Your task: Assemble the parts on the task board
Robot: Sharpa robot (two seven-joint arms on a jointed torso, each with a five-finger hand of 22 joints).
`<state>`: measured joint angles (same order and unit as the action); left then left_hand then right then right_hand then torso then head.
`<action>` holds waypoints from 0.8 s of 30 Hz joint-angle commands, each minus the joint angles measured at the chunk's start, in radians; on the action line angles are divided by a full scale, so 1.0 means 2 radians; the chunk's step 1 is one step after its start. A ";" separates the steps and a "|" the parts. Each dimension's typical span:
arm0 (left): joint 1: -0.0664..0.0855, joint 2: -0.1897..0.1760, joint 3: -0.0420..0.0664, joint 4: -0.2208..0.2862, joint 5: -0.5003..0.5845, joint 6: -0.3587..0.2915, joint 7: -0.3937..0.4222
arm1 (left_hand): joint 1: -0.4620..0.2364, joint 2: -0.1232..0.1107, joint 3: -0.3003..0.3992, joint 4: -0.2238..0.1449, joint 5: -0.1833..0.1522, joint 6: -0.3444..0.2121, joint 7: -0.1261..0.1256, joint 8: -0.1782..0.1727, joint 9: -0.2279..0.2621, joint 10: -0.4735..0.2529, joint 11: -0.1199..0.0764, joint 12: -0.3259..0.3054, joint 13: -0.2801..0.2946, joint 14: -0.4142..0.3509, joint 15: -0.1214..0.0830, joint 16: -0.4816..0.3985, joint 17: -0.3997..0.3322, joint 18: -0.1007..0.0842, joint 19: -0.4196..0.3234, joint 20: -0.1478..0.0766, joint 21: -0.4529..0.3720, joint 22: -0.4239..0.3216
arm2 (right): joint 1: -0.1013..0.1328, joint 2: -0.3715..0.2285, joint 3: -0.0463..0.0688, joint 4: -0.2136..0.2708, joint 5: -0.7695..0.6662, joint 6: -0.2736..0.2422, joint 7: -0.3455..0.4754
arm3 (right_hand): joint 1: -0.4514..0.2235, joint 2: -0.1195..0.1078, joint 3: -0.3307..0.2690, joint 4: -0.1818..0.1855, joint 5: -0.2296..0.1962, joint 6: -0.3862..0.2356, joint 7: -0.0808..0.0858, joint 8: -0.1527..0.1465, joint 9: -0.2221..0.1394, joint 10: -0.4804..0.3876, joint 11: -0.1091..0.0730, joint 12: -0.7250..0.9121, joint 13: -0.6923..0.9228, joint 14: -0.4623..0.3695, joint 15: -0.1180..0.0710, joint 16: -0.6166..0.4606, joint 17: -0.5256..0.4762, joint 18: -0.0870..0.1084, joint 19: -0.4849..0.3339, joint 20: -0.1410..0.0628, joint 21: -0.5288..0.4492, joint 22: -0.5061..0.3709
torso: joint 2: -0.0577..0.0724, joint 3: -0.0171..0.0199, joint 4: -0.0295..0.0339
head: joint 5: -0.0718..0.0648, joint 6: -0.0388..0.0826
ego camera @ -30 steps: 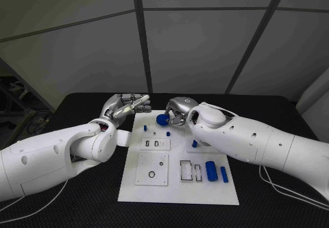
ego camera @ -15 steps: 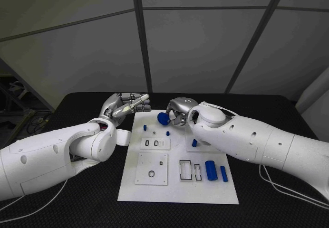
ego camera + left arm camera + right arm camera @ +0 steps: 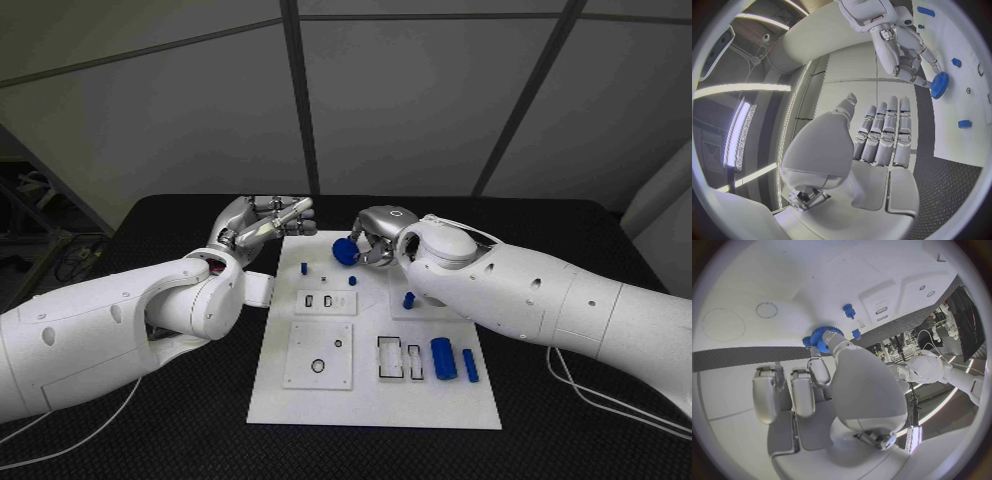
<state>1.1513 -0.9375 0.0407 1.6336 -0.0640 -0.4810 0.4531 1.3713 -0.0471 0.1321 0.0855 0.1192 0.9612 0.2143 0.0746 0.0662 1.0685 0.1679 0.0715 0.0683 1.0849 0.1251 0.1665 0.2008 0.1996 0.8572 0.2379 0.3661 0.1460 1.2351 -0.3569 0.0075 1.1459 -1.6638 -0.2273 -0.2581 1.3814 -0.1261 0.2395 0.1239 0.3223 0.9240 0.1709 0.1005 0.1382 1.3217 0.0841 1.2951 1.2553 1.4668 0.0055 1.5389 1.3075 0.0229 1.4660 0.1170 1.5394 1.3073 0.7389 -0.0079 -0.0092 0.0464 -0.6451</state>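
You see the task board (image 3: 378,400) in the middle of the table, and I judge the assembly is only partly done: two blue cylinders (image 3: 443,358) lie loose near its right edge, several recesses look empty, and a few small blue pegs (image 3: 304,268) stand at the far part. The right hand (image 3: 378,236) holds a blue gear (image 3: 343,251) in its fingertips, low over the far end of the board, not yet seated as far as I can tell. The left hand (image 3: 264,222) is beside the board's far left corner, its fingers straight and close together, holding nothing. Whether the gear touches the board is hidden by the fingers, and the right arm covers part of the board.
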 commanded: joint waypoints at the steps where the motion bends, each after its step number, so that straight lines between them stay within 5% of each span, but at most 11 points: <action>1: 0.001 0.001 0.000 0.000 -0.004 0.006 0.002 | 0.001 0.003 -0.001 -0.003 -0.003 -0.001 0.004 -0.003 0.000 -0.004 0.001 -0.003 0.000 -0.004 0.000 -0.003 0.001 -0.009 -0.003 0.000 -0.003 -0.001 | 0.001 -0.001 0.000 0.002 -0.003 -0.009 -0.001 | -0.007 0.000 0.002 0.001 -0.003 -0.001 0.001 -0.002 0.000 0.001 0.001 0.002 0.001 0.043 0.004 0.001 0.094 -0.003 0.024 0.003 0.000 0.097 | 0.000 0.0001 -0.0004 | 0.000 0.000; 24: 0.001 0.001 0.000 -0.002 -0.004 0.007 0.000 | 0.001 0.004 0.000 -0.004 -0.003 -0.002 0.004 -0.003 0.000 -0.005 0.001 -0.003 -0.001 -0.005 0.000 -0.004 0.001 -0.009 -0.004 0.000 -0.003 -0.001 | 0.000 -0.009 0.000 0.011 0.008 -0.035 0.007 | -0.022 -0.007 -0.006 0.008 -0.013 -0.006 0.001 -0.007 -0.001 0.002 0.002 0.004 0.002 0.043 0.005 0.001 0.094 -0.003 0.025 0.005 0.000 0.098 | 0.000 -0.0002 0.0005 | -0.002 0.000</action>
<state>1.1514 -0.9364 0.0407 1.6286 -0.0643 -0.4799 0.4519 1.3713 -0.0471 0.1293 0.0828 0.1193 0.9575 0.2181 0.0745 0.0662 1.0633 0.1700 0.0715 0.0683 1.0849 0.1251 0.1625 0.2018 0.1996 0.8572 0.2379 0.3661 0.1451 1.2343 -0.3729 0.0074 1.1662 -1.6554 -0.2720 -0.2559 1.3484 -0.1405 0.2289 0.1344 0.3008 0.9201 0.1747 0.0889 0.1383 1.3218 0.0840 1.2998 1.2581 1.4632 0.0090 1.5389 1.3074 0.0230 1.4657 0.1167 1.5394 1.3073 0.7391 -0.0080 -0.0094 0.0422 -0.6444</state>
